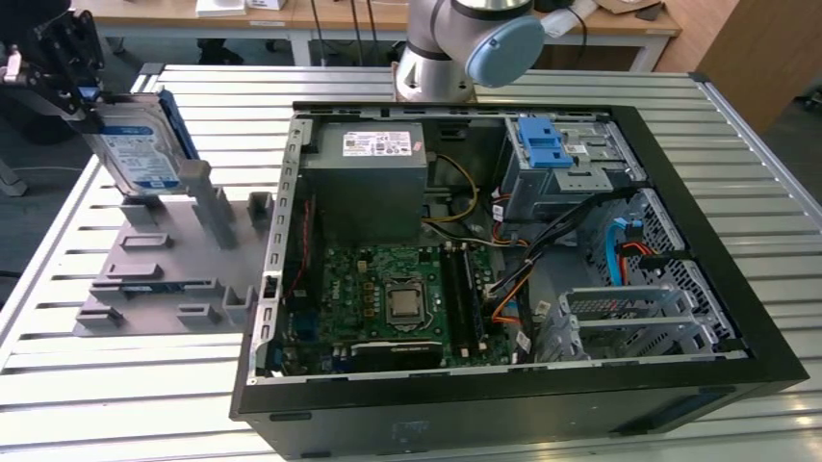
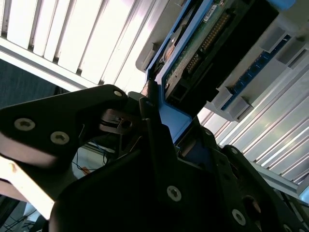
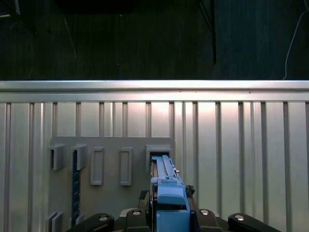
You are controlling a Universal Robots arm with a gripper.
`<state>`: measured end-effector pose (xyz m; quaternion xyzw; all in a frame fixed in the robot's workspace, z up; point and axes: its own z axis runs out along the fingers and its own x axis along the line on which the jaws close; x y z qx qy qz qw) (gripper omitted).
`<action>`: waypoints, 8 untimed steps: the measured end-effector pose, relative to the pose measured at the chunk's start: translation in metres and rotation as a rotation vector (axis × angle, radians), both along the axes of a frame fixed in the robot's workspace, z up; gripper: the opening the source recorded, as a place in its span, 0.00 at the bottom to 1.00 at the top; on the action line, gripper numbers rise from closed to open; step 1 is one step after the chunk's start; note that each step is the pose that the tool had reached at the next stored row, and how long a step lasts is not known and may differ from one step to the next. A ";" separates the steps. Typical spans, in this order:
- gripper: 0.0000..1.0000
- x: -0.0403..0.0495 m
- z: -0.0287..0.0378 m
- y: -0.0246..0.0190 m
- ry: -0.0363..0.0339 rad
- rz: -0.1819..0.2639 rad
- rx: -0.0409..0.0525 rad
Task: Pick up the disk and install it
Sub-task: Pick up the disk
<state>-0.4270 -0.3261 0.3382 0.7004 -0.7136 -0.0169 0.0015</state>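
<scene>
Fingers of the black end effector (image 1: 85,96) are clamped on the flat silver-metal disk (image 1: 135,154) in its blue plastic carrier, holding it upright. It stands over the grey slotted plastic holder (image 1: 167,260) on the slatted metal surface (image 1: 129,385), beside the open black computer case (image 1: 514,404).

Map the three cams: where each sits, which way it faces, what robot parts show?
Exterior view: off-arm, high, looking down on computer case and arm; gripper holds the disk at the exterior view's left.
First wrist view: on the wrist, facing down past fingers and disk onto grey fixture and slatted table.
Second wrist view: beside the fingers, facing the disk's circuit-board side.
Shared: all three show the disk.
</scene>
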 end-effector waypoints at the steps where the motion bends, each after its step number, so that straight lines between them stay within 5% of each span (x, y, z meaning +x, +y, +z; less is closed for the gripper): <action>1: 0.36 0.0000 0.0014 0.0000 0.0000 0.000 0.0000; 8: 0.36 0.0000 0.0104 0.0000 0.0000 0.000 0.0000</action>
